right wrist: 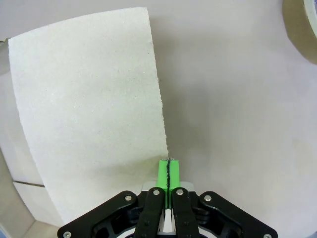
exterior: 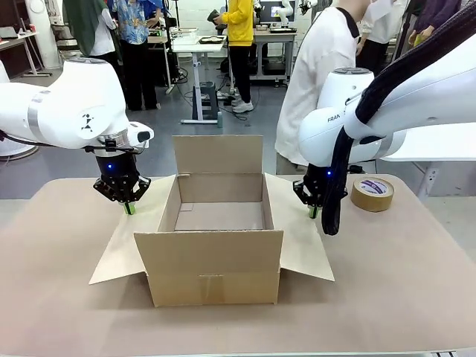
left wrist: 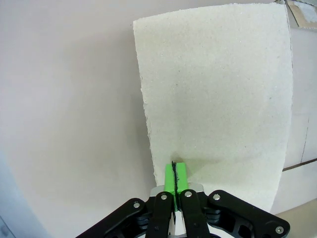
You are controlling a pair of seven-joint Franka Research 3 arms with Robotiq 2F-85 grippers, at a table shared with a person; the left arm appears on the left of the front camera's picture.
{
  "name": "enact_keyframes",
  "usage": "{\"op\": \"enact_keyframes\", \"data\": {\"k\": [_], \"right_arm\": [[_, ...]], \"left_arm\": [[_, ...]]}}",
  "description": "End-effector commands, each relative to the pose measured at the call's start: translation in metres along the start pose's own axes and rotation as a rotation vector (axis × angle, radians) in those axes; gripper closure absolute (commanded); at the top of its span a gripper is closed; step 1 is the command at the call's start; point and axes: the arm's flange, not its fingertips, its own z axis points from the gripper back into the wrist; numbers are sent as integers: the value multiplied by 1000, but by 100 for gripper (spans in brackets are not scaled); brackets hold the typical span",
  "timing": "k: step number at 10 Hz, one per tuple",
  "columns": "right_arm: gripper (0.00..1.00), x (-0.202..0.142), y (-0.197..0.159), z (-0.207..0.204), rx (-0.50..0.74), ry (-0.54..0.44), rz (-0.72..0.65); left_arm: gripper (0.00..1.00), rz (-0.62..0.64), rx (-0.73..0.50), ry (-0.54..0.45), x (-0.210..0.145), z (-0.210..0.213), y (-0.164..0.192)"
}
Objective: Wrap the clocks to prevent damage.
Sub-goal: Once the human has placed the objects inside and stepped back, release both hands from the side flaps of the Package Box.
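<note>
Left gripper (exterior: 129, 207) closed — right gripper (exterior: 313, 212) closed, both pointing down.

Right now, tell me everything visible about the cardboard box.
The brown cardboard box stands upright on the table, top open, inside looking empty. Its rear flap stands up; both side flaps splay outward. The shut left claw and shut right claw each touch a side flap near its outer edge.

A beige worktop (exterior: 416, 290) spans the lower half of the frame. Behind it lies a grey floor (exterior: 171, 123). In the upper middle a white desk (exterior: 198, 43) stands on a pedestal leg, with a second desk (exterior: 275, 34) to its right. A person in yellow (exterior: 239, 24) stands between them, and a person in a white top (exterior: 320, 71) stands at the worktop's far edge. Lighting is even.
</note>
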Motion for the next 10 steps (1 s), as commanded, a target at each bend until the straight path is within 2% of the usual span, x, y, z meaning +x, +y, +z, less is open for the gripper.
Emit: {"op": "enact_keyframes", "data": {"k": [1,10], "right_arm": [[99,-2,0,0,-2,0,0],[99,-2,0,0,-2,0,0]], "left_arm": [[100,10,5,1,-1,1,-1],[100,10,5,1,-1,1,-1]]}}
